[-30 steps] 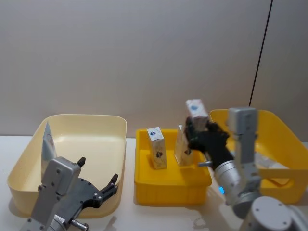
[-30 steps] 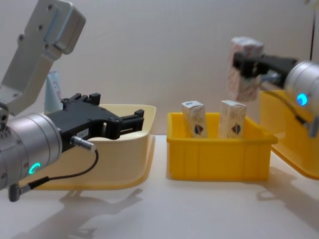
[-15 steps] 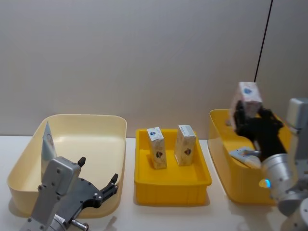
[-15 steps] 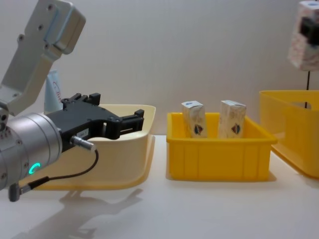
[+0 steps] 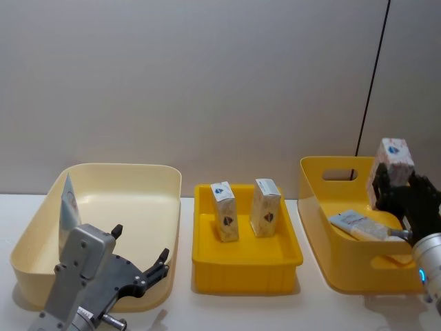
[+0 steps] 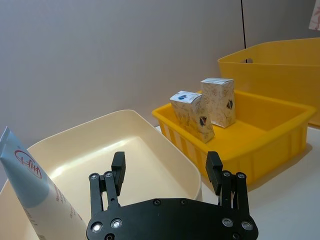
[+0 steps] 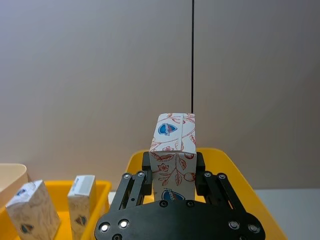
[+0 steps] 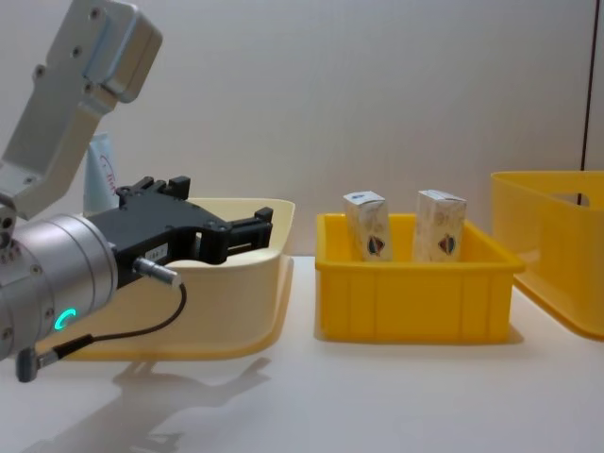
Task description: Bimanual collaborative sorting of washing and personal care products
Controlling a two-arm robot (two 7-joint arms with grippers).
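- Head view: the right end effector (image 5: 400, 189) is clamped on a small white carton (image 5: 393, 160) printed blue and reddish, held upright above the deep yellow bin (image 5: 324, 221). Below and just to the left of it, a pale squeeze tube (image 5: 358, 224) lies flat inside that bin.
- Head view: farther to the left of the right end effector, two more white cartons (image 5: 224, 211) (image 5: 266, 207) stand in the shallow yellow tray (image 5: 241, 265), the left one tilted, the other upright.
- Head view: the left end effector (image 5: 141, 269) hangs with its fingers spread wide and empty, over the near wall of the cream bin (image 5: 165, 207). A blue-white tube (image 5: 67, 207) leans against the bin's far-left wall, beyond and to the left of it.
- Left wrist view: the left end effector (image 6: 167, 172) shows both fingers well apart, nothing between them. The cream bin (image 6: 165, 145) lies just beyond the fingertips; the tube with a red circular logo (image 6: 35, 185) stands beside the one finger, and the tray (image 6: 280, 137) with its two cartons (image 6: 194, 115) (image 6: 220, 101) sits past the other.
- Right wrist view: the right end effector (image 7: 172, 175) grips the carton (image 7: 172, 150) between its fingers, upright, with the blue emblem at the top. The deep yellow bin's rim (image 7: 235, 170) curves behind it.
- Chest view: the left end effector (image 8: 236, 231) reaches over the cream bin (image 8: 255, 283), fingers parted. The tray (image 8: 415, 302) with both cartons (image 8: 370, 225) (image 8: 440, 226) stands on the table (image 8: 377, 396), well to the right of it.
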